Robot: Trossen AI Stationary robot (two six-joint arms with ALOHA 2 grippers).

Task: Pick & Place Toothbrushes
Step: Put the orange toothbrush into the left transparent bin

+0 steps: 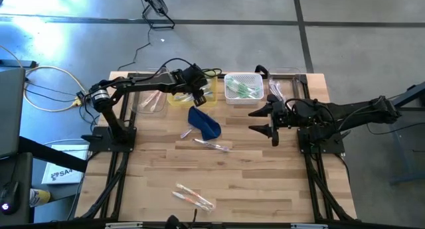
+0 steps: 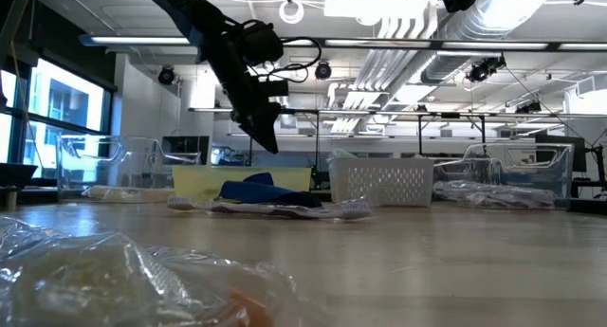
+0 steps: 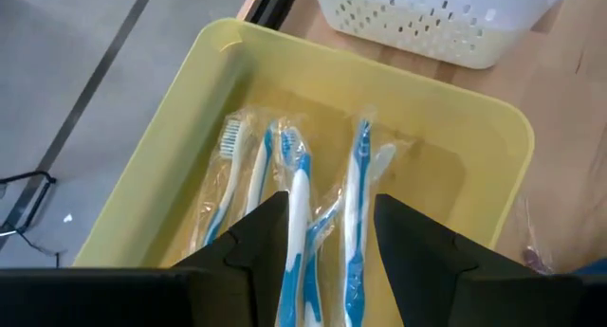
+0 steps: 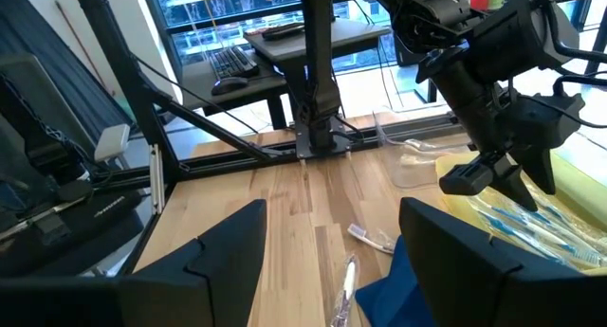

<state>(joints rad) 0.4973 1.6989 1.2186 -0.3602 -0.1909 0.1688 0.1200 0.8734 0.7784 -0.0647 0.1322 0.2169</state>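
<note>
The left gripper (image 3: 327, 237) hangs over the shallow yellow plastic bin (image 3: 171, 128) at the far edge of the light wooden table (image 1: 265, 182), its two dark fingers (image 3: 251, 242) spread apart with nothing clamped between them; a blue-and-white toothbrush in clear wrap (image 3: 296, 223) lies in the gap below, and whether a fingertip touches it cannot be told. Beside it in the bin lie more wrapped blue-and-white toothbrushes (image 3: 358, 204). The right gripper (image 1: 265, 120) waits above the table's right half, jaws standing wide and empty. The left wrist view looks into the bin and shows the brushes as blue and separate; the high view gives the bin as a yellow patch (image 1: 178, 98) under the left arm. The high view alone lays out the whole table: a white perforated basket (image 1: 243, 96) with green-accented toothbrushes (image 1: 242, 89) just right of the bin, clear trays at both far corners, a crumpled dark blue pouch (image 1: 204, 121) near the middle, loose wrapped toothbrushes (image 1: 212, 145) just in front of it, and another wrapped bundle with orange accents (image 1: 194, 197) near the front edge. The low view shows the left gripper (image 2: 264, 128) raised above the bin's rim, and that front bundle as a blur of clear wrap. The right wrist view sees the left gripper (image 4: 488, 175) from across the table, above the yellow bin.
</note>
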